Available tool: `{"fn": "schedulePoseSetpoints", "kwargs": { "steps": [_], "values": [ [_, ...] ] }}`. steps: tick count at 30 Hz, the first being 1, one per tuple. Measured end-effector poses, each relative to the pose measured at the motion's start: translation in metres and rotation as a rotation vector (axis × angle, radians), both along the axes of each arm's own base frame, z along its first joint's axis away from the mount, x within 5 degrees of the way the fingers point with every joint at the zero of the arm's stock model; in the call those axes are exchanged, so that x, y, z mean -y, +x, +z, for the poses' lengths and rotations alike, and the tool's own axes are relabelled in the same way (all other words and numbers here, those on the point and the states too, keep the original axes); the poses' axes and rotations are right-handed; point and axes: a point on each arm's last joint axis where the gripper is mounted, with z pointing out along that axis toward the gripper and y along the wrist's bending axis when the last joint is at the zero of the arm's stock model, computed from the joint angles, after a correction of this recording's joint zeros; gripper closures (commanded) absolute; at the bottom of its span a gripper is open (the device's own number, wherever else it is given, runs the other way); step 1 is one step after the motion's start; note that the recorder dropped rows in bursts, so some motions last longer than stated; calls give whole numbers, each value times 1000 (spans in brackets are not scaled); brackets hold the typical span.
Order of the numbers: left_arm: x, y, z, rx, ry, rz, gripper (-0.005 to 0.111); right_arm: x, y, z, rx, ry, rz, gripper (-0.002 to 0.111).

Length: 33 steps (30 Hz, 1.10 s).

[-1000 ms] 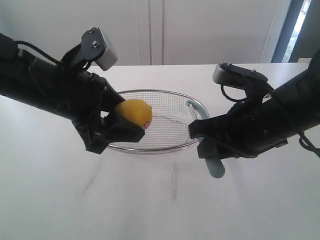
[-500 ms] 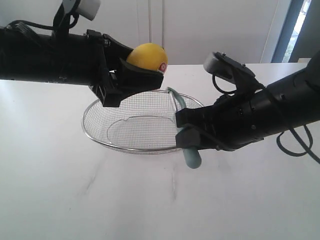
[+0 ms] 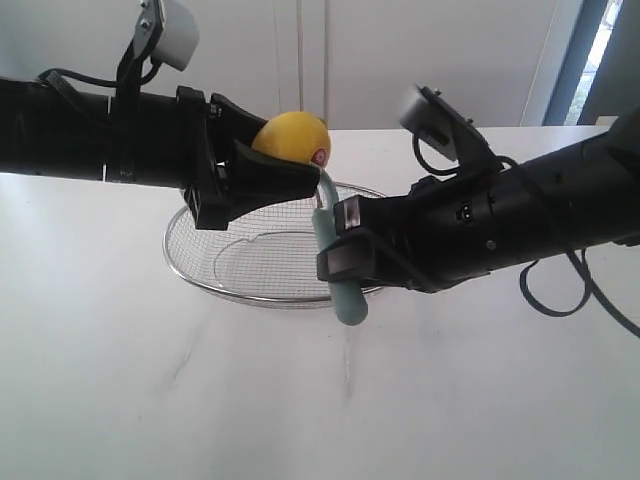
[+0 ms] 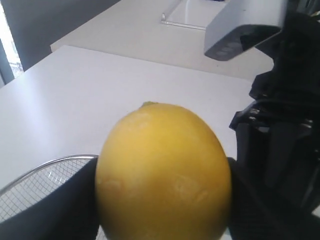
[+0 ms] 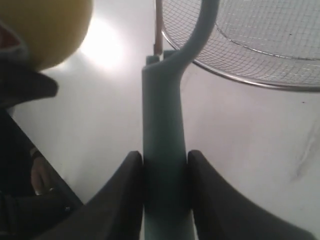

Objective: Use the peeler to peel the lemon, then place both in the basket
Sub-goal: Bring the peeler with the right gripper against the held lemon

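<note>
We keep the lemon (image 3: pixel 292 137) clamped in the left gripper (image 3: pixel 283 166) above the basket (image 3: pixel 190 275), rind exposed; the right gripper (image 3: pixel 343 262), closed on the peeler (image 3: pixel 349 301), holds its blade by it.

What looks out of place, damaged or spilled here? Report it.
Nothing stands out. The left gripper holds the lemon raised near the basket, its skin unbroken in the left wrist view. The right gripper holds the peeler upright, head up by the lemon. The basket sits level; nothing spilled.
</note>
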Motion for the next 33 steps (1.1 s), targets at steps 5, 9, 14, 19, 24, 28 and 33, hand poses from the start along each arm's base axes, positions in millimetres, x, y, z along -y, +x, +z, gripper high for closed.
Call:
{"fn": "schedulePoseSetpoints", "kwargs": {
  "steps": [5,9,14,19,24,28,33],
  "values": [
    [-1,5,1,30,-32,16,107,-2,0,2,13,27,15,108],
    [-1,5,2,45,-40,16,107,-2,0,3,16,37,13,108],
    [-2,7,1,57,-29,34,107,-3,0,4,12,48,9,108],
    [-3,10,0,67,-8,70,107,-3,0,4,10,53,6,108],
    [-4,10,-1,72,3,67,107,-1,-2,13,26,81,-33,108],
    [-4,10,-1,74,6,65,107,1,-4,20,48,92,-57,108],
    [-3,10,-1,70,-2,70,107,7,-7,33,109,105,-116,108]
  ]
}}
